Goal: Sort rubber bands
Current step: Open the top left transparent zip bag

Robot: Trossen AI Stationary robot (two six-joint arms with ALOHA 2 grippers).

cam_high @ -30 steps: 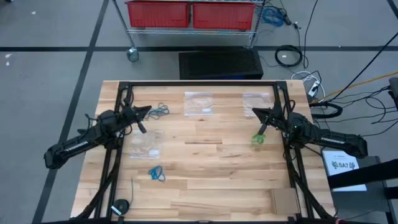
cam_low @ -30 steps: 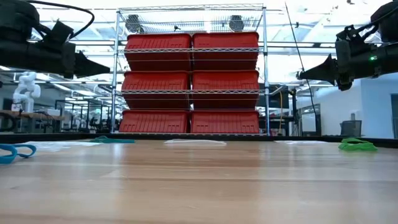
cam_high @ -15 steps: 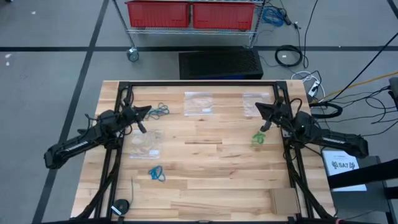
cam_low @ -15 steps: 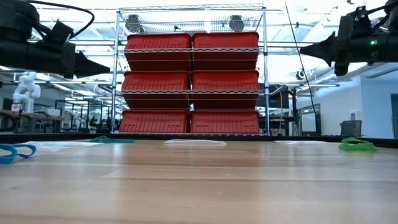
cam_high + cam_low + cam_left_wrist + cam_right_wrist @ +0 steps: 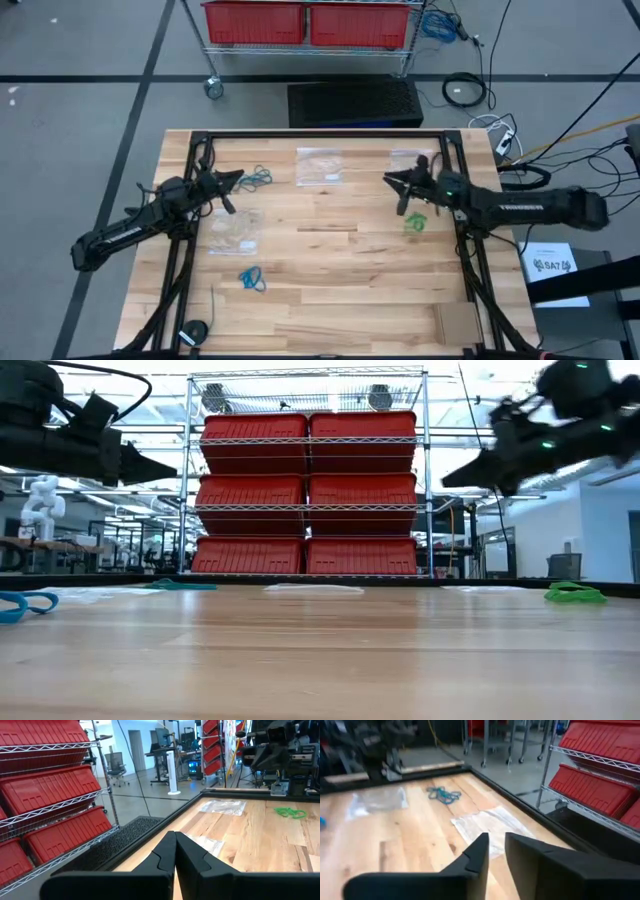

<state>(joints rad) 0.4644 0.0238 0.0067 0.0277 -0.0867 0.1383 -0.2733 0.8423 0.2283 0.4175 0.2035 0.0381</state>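
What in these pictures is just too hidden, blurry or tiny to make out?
- How many loops make up the light green rubber bands: too small in the high view.
- What the clear bags hold: too small from above, seen edge-on in the low view.
- The right pincer: motion-blurred in the low view.
- The bright blue rubber bands: cut off by the low view's edge.

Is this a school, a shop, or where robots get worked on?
Most likely a robot lab or workshop. A wire rack of red bins stands behind the wooden table, cables lie on the grey floor, and desks and chairs show farther back.
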